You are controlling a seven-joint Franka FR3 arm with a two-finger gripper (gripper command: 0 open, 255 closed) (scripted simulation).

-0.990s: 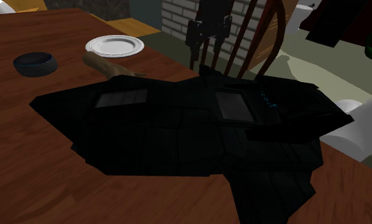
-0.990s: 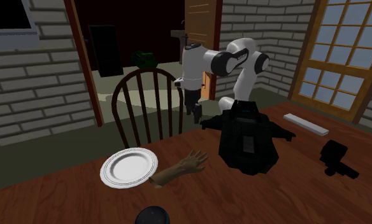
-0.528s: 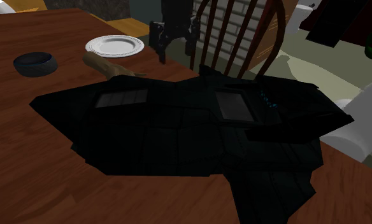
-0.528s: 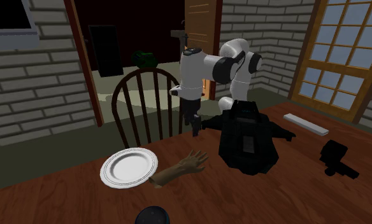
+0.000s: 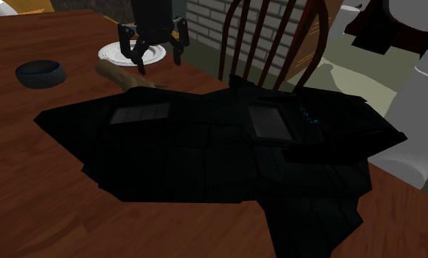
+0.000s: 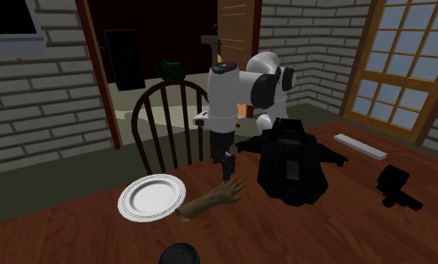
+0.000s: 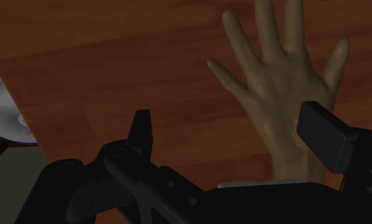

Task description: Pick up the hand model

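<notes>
Pincer, fingers spread apart and grasping nothing, hangs over the tan hand model lying flat on the wooden tabletop near a white plate.

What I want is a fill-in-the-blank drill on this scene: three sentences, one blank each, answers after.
The gripper hangs over the hand model, its fingers ____ and clasping nothing.
Near the hand model's forearm end lies a round white ____.
Against the table stands a wooden ____ with a spindle back.
Missing words: open; plate; chair.
</notes>
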